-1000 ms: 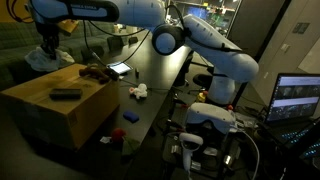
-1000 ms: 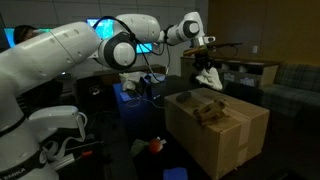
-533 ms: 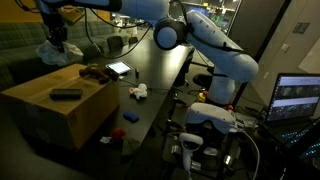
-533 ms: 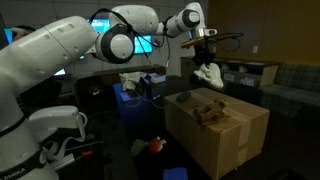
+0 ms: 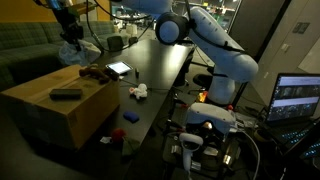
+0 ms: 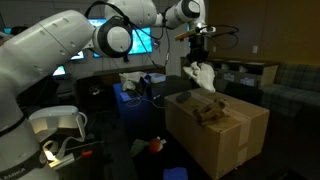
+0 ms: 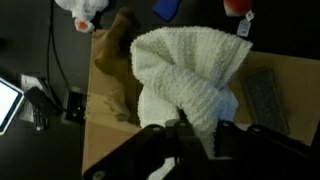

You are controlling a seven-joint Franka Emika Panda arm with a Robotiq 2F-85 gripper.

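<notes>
My gripper is shut on a white towel, which hangs bunched below it. In both exterior views the towel hangs in the air above the far end of a large cardboard box. On the box top lie a dark remote-like object and a brown crumpled thing. The gripper is well above the box.
A dark table holds a tablet, a white crumpled thing and a blue object. A red thing lies near the table edge. A monitor glows beside the robot base. A sofa stands behind the box.
The gripper has risen and moved toward the table with the towel, which now hangs higher above the box's far end.
</notes>
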